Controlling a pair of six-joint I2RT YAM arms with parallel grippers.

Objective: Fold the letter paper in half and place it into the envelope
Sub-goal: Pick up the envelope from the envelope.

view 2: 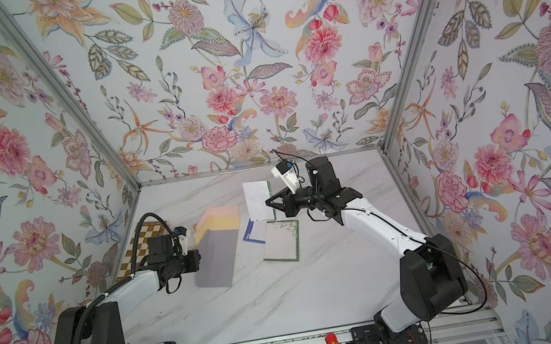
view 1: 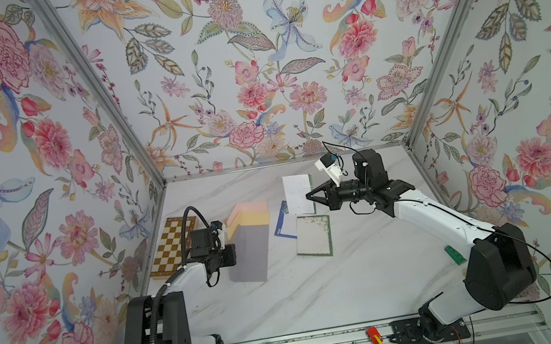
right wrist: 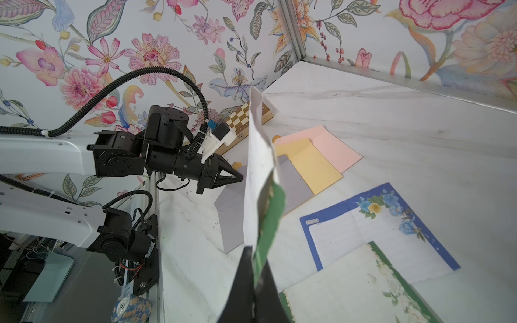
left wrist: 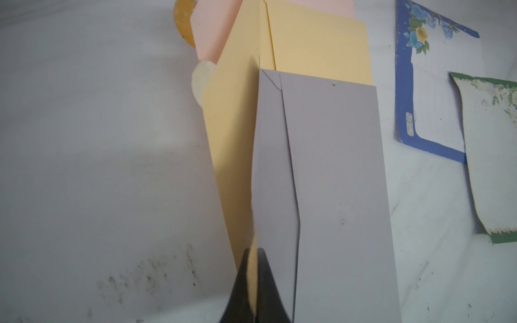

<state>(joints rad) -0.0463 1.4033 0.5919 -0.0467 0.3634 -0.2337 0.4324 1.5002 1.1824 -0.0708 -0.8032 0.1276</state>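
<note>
My right gripper (right wrist: 256, 251) is shut on the folded letter paper (right wrist: 257, 167), which is white outside and green inside. It holds the paper upright above the back of the table, as both top views show (view 1: 298, 193) (view 2: 258, 200). The grey envelope (view 1: 252, 259) (left wrist: 335, 195) lies left of centre with its flap (left wrist: 275, 167) raised. My left gripper (left wrist: 253, 251) (right wrist: 239, 177) is shut on that flap's edge, which looks grey on one face and yellow on the other. The paper hangs to the right of the envelope, apart from it.
A yellow envelope (view 1: 255, 217) and a pink envelope (view 1: 249, 207) lie behind the grey one. A blue-bordered sheet (view 1: 284, 224) and a green-bordered sheet (view 1: 314, 236) lie at centre. A chessboard (view 1: 173, 245) lies flat near the left wall, and a green item (view 1: 455, 255) sits at the right.
</note>
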